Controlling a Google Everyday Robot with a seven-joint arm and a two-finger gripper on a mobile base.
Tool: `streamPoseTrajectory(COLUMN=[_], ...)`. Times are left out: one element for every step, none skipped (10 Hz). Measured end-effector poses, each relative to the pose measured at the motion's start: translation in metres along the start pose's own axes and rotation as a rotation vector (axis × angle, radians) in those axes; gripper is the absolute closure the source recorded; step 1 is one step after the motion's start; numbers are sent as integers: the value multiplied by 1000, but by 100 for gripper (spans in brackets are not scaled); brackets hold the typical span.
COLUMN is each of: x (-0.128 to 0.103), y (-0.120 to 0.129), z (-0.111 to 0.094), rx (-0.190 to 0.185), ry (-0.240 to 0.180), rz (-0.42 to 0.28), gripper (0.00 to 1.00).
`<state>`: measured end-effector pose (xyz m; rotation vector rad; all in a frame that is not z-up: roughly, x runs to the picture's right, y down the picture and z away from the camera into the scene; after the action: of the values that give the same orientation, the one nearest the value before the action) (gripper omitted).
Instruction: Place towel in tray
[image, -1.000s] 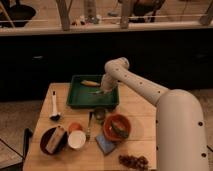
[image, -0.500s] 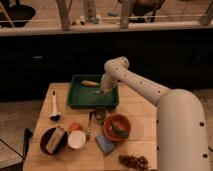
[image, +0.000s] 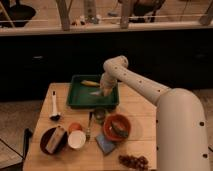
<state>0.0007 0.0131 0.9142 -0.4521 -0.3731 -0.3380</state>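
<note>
The gripper is hovering over the rectangular green plastic tray, centre frame; the pale cloth towel is lying just left of it; whether it is clamping cannot be told.

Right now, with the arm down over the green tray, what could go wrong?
1. The gripper hangs low in the right part of the tray at a pale patch, perhaps the towel; if it clings, lifting could drag it out.
2. A yellow object lies close by in the tray; a sideways move could knock it.
3. A small jar and red bowl stand just before the tray, likely under the retreat.
</note>
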Motion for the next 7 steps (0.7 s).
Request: streamPoseTrajectory(x=[0,1,1,1,2,2,1], y=[0,0,0,0,0,0,0], z=[0,0,-1,-2,-2,-2,-2], rx=[0,0,0,2,2,2,4], ry=[1,0,-2,-7,-7,-8,-9], rz=[-1,-2,-4,-8,-7,-8,-11], gripper=[20,20,20,20,20,20,20])
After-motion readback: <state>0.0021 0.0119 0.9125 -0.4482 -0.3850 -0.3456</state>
